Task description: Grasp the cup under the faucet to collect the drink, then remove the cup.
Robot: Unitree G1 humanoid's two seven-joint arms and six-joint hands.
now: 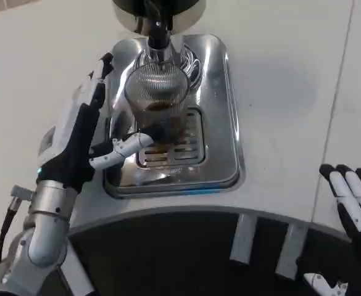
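Observation:
A clear glass cup [157, 98] stands on the grille of the steel drip tray [222, 117], right under the black faucet [157, 32]. Dark drink fills its lower part. My left hand [78, 139] lies along the tray's left side with its fingers stretched out and apart from the cup. Its thumb [123, 148] reaches across to the cup's lower front, and I cannot tell whether it touches. My right hand [353, 206] is at the lower right edge of the picture, fingers spread, holding nothing and far from the cup.
The dark space below the table's curved edge [186, 253], with two grey bars [266, 243], lies between my arms. The white table [291, 74] spreads around the tray on both sides.

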